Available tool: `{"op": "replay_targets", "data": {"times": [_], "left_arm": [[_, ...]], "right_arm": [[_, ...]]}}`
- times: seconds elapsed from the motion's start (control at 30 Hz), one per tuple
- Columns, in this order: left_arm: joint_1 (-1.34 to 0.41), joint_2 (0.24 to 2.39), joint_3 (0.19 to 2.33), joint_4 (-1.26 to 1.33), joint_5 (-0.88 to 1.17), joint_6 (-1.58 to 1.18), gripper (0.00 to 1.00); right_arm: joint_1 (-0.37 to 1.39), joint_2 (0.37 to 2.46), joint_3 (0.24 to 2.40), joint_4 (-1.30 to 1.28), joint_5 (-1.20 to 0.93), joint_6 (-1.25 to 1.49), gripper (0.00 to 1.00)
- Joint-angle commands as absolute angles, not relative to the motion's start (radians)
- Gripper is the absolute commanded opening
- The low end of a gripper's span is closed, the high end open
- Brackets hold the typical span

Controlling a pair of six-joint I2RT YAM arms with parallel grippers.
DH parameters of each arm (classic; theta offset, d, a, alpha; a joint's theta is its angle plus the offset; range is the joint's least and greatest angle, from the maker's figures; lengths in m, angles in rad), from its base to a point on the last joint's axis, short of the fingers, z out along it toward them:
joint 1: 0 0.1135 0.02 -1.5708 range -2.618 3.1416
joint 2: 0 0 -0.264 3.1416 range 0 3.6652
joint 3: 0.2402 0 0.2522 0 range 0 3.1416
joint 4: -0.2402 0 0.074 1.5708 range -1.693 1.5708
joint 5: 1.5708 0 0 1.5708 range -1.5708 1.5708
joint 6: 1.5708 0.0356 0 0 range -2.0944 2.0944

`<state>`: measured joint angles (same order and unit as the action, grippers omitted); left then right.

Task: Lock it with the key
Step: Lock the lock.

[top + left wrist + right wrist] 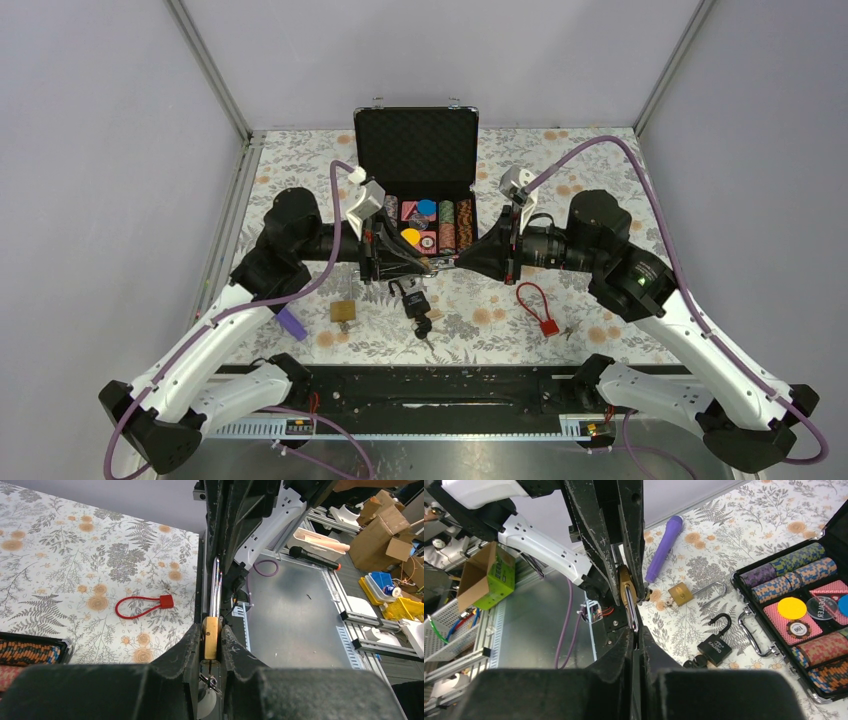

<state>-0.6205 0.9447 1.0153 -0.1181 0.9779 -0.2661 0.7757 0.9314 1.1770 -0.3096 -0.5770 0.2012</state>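
Left gripper is clamped on the body of the brass padlock, held in the air over the middle of the table, just in front of the open chip case. Right gripper meets it, fingers pinched shut on the padlock's shackle. Toward the table's near edge lie a second brass lock at left, a black padlock at centre and a red cable lock at right; a key in the held lock cannot be made out.
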Motion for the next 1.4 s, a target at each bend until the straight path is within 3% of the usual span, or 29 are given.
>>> {"op": "replay_targets", "data": {"times": [0.0, 0.27, 0.87, 1.07, 1.1, 1.2, 1.27, 1.37], "left_arm": [[-0.618, 0.937, 1.049, -0.014, 1.012, -0.299, 0.00], [-0.620, 0.967, 0.919, 0.430, 1.051, -0.673, 0.00], [-0.623, 1.041, 1.004, 0.296, 0.835, -0.703, 0.00], [-0.620, 1.041, 1.038, 0.134, 0.833, -0.588, 0.00], [-0.618, 1.034, 1.045, 0.087, 0.838, -0.545, 0.03], [-0.613, 1.009, 1.050, -0.046, 0.839, -0.424, 0.32], [-0.608, 0.995, 1.054, -0.105, 0.845, -0.354, 0.56], [-0.602, 0.993, 1.081, -0.203, 0.825, -0.262, 0.81]], "right_arm": [[0.772, 0.932, 1.200, -0.259, -0.618, 0.211, 0.00], [0.775, 0.945, 1.155, -0.174, -0.625, 0.248, 0.00], [0.860, 1.050, 1.098, -0.076, -0.641, 0.319, 0.00], [0.859, 1.003, 1.111, -0.106, -0.473, 0.278, 0.00], [0.860, 0.992, 1.120, -0.127, -0.442, 0.259, 0.00], [0.859, 0.968, 1.148, -0.194, -0.378, 0.198, 0.00], [0.858, 0.962, 1.163, -0.235, -0.364, 0.162, 0.00], [0.857, 0.953, 1.175, -0.290, -0.378, 0.115, 0.00]]}}
